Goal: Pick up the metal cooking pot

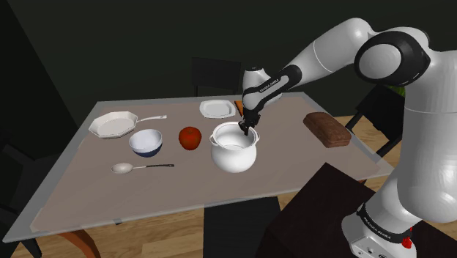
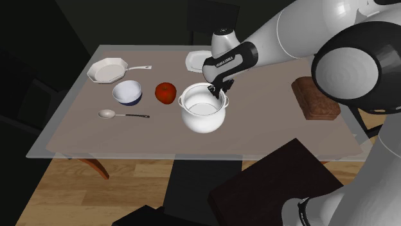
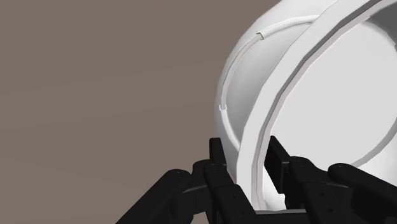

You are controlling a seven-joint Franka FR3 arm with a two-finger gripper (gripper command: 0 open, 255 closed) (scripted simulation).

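The white pot (image 1: 234, 154) sits upright near the middle of the table (image 1: 293, 176), with a red fruit (image 1: 190, 137) just beside it toward the shoulder view's left. Its rim on the far side, toward the arm, runs straight between the fingers of the gripper (image 3: 248, 149). One finger is inside the wall and one outside, and they appear pressed onto the rim, pinching it. The pot's round body therefore lies below and off to one side of the grip, so I judge a straight lift will tend to tip it.
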